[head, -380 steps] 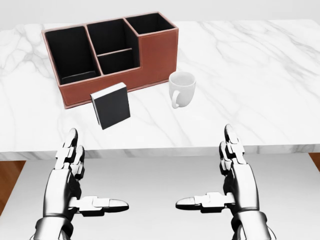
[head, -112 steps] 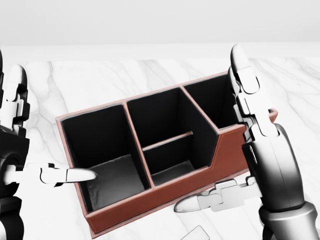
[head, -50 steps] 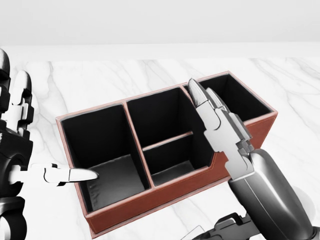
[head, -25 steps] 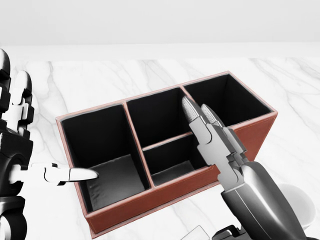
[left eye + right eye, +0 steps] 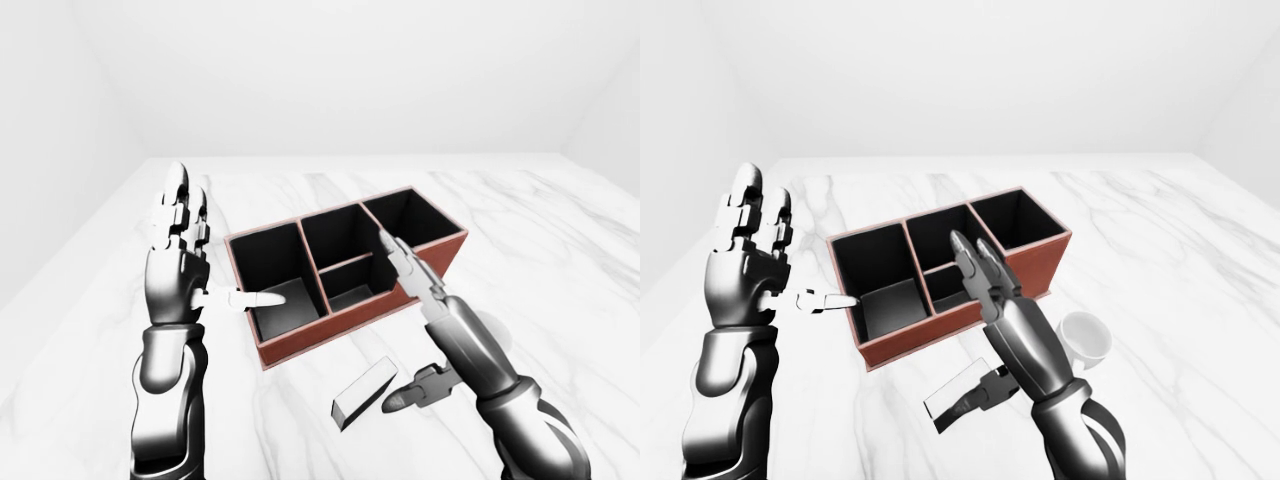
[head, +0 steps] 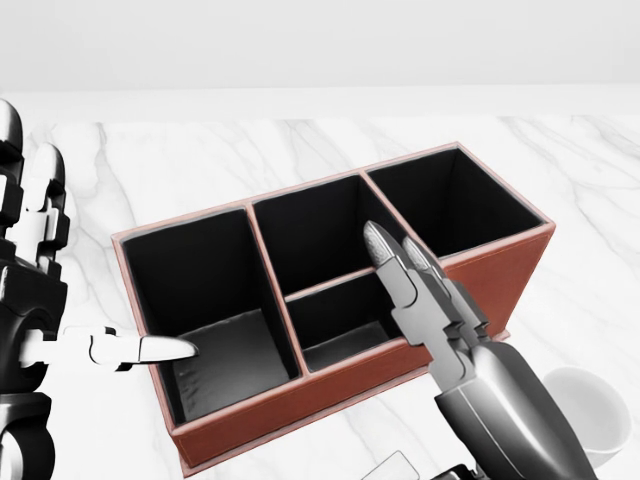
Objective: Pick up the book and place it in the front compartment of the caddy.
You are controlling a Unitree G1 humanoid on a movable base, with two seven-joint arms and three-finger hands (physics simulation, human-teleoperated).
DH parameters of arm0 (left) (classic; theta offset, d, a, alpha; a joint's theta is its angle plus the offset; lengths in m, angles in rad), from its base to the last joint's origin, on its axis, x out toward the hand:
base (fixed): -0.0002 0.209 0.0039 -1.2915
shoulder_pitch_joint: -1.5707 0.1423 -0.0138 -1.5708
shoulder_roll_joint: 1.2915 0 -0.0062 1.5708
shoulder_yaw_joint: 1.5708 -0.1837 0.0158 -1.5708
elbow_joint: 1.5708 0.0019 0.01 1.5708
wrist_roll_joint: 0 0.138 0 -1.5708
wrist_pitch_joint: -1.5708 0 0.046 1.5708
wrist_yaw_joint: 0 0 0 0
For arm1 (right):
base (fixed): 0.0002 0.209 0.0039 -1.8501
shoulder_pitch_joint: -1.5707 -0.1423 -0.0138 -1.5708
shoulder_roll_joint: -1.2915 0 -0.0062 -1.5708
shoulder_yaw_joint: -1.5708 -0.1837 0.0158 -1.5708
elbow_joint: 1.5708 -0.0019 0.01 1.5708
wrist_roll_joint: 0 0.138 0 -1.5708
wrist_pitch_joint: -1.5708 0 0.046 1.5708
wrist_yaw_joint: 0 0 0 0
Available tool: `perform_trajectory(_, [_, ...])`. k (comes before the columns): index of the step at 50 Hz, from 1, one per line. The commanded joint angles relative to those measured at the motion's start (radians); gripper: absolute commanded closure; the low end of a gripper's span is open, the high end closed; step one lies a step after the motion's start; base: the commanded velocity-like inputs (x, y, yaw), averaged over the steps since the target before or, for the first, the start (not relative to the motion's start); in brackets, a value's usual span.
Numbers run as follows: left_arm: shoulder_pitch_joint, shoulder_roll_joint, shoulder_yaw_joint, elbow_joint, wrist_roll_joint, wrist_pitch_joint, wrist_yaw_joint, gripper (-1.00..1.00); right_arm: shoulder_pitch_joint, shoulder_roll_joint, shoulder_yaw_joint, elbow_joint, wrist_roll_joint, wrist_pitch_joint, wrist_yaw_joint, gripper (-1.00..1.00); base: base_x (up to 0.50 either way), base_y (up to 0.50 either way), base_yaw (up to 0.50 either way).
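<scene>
The brown caddy [image 5: 300, 343] with black compartments stands on the white marble table [image 5: 560, 260], in the middle of all views. The book [image 5: 365, 392], dark with white page edges, stands upright on the table just below the caddy. My right hand [image 5: 398, 325] is open: its straight fingers [image 6: 410, 285] reach over the caddy's near wall, and its thumb hangs beside the book's right end without touching it. My left hand [image 5: 225, 245] is open and raised to the left of the caddy, its thumb [image 6: 150, 348] pointing into the left compartment.
A white mug [image 5: 1085, 338] stands on the table to the right of my right forearm, below the caddy's right end. Marble surface stretches to the right and above the caddy. White walls lie behind.
My right hand has dropped lower and toward the bottom of the head view, uncovering the caddy's right compartment and the mug. The left hand and caddy have not moved.
</scene>
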Motion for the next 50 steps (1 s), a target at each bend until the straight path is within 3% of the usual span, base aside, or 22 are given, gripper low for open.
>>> perform_trajectory(1, [0.001, 0.000, 0.000, -0.001, 0.000, 0.000, 0.000, -1.00, 0.020, -0.002, 0.002, 0.024, -0.014, 0.000, -0.009, -1.00, 0.00, 0.00, 0.00])
perform_trajectory(50, [0.006, -0.002, -0.005, 0.017, 0.007, 0.000, -0.002, -1.00, 0.073, -0.008, 0.006, 0.132, -0.073, 0.000, -0.070, -1.00, 0.00, 0.00, 0.00])
